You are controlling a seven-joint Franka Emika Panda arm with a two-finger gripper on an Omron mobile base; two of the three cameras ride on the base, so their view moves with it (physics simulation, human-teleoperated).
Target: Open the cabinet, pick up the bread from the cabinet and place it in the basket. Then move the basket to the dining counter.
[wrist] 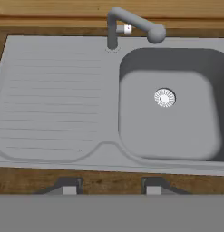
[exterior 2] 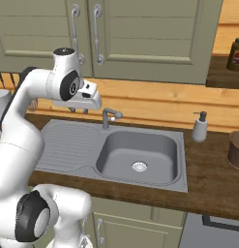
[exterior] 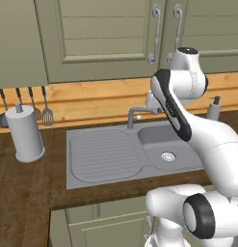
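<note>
The jaws (wrist: 108,186) hang over the sink (wrist: 50,104), half spread and holding nothing. Above the sink, the cabinet (exterior 2: 140,38) has both doors closed. The basket (exterior 2: 236,149) stands on the worktop (exterior 2: 208,179) right of the sink, past the soap bottle (exterior 2: 200,127).

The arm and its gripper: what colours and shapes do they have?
The arm has glossy white, rounded tube segments with black bands and black round caps at the joints. The gripper has a pale grey-white block body and two small dark fingertips with light pads.
</note>
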